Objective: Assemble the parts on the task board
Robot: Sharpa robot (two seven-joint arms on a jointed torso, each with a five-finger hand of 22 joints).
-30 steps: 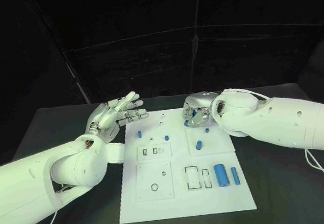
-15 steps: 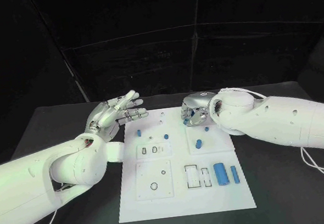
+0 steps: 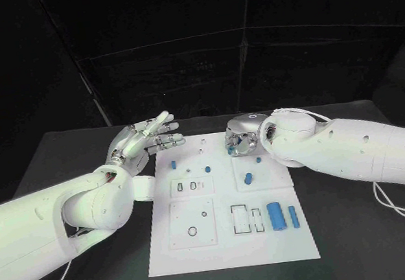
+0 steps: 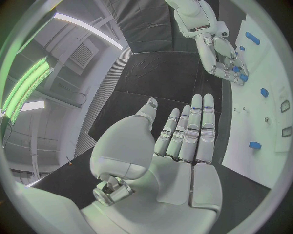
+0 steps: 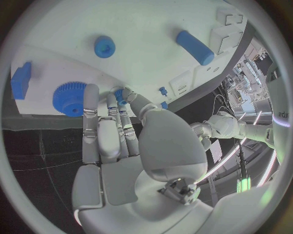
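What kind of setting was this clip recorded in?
Probably a robotics lab test cell. A white task board with small blue parts lies on a black table closed in by dark curtains, and the left wrist view shows strip lights and ceiling vents overhead.

A robotics lab: a black worktop enclosed by black curtains, with ceiling strip lights and a ventilation grille overhead.

We view from the head camera downward, wrist cameras close behind each hand, all sharing the flat white rectangular task board.
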